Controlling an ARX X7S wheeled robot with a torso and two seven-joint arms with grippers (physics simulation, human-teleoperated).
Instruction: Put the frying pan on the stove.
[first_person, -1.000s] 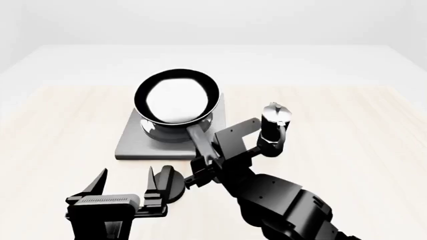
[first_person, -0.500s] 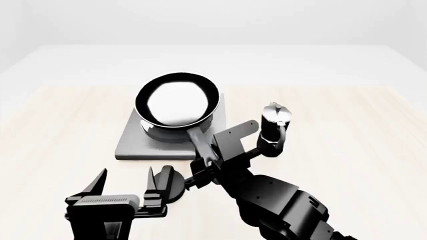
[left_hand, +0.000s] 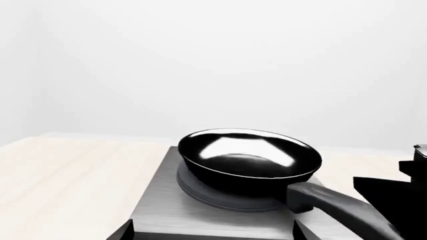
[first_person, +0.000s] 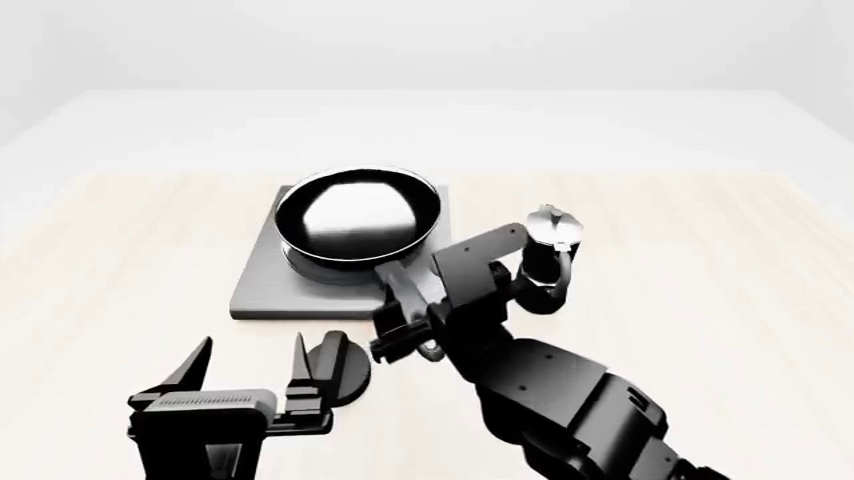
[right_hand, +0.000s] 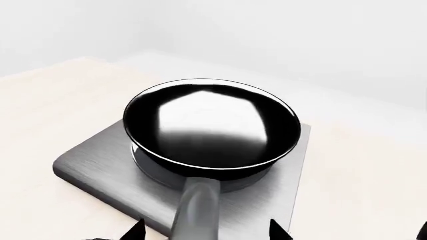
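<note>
Frying pan (first_person: 358, 220), glossy black with a reflective interior, seated level on the stove (first_person: 267, 285), its base over the dark ring burner at the middle of the grey plate. Its long black handle (first_person: 400, 285) runs back from the bowl to the right gripper (first_person: 416, 318), whose fingers sit on either side of the handle; whether they press it or stand slightly apart cannot be told. In the right wrist view the pan (right_hand: 212, 127) lies directly ahead of that gripper, the handle (right_hand: 197, 210) passing between two dark fingertips (right_hand: 137, 230). Beyond the right gripper's outer side stands a black-and-silver moka pot (first_person: 547, 258) on the pale wooden table (first_person: 120, 270). The left gripper (first_person: 251, 378) hovers apart from the stove's near edge, jaws spread and empty; just beside it is a small round black knob (first_person: 350, 368). From the left wrist view the pan (left_hand: 248, 159) rests on the stove (left_hand: 200, 210) ahead.
</note>
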